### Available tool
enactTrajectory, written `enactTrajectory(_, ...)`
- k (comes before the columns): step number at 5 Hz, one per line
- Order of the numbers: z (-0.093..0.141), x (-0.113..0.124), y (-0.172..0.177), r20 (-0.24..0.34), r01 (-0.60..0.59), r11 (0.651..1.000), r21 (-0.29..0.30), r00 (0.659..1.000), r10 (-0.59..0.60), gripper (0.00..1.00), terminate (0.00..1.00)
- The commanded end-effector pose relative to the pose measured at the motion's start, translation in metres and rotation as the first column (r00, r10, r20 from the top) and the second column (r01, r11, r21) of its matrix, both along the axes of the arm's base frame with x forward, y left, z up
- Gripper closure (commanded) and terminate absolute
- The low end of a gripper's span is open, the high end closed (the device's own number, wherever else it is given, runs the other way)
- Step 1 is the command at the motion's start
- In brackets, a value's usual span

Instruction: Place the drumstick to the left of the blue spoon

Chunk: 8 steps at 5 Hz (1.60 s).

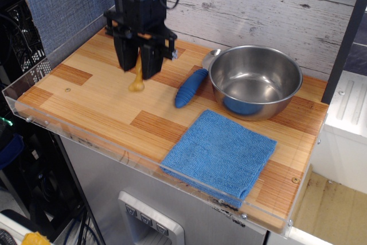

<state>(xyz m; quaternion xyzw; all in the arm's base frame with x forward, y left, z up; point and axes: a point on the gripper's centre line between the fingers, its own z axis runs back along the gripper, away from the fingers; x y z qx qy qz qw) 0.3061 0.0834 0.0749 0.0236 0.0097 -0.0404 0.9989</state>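
Lowering straight down from the upper left of the frame looks wisest, since the fingers (139,67) grip the drumstick (137,78) upright, knobbed end just above the worktop (97,104), already left of the blue spoon (192,83).

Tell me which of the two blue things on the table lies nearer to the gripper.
The blue spoon, next to the steel bowl, lies nearer to the gripper. The blue cloth lies farther away, at the table's front edge.
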Motion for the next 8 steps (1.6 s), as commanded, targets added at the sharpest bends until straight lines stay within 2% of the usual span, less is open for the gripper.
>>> enactTrajectory(1,-0.003,0.050,0.017,0.006,0.009,1.000,0.023,1.000,-0.010,1.00,0.00)
enactTrajectory(2,-0.025,0.065,0.019,-0.044,0.027,0.999,0.033,0.999,-0.026,1.00,0.00)
enactTrajectory(4,-0.048,0.068,0.030,-0.109,0.033,0.996,0.081,0.994,-0.024,1.00,0.00)
enactTrajectory(6,-0.048,0.066,0.036,-0.125,0.039,0.996,0.080,0.992,-0.029,1.00,0.00)
enactTrajectory(7,-0.037,0.063,0.032,-0.101,0.038,0.997,0.061,0.994,-0.032,0.00,0.00)
enactTrajectory(8,-0.011,0.056,0.029,-0.035,0.033,0.998,0.048,0.999,-0.031,0.00,0.00)
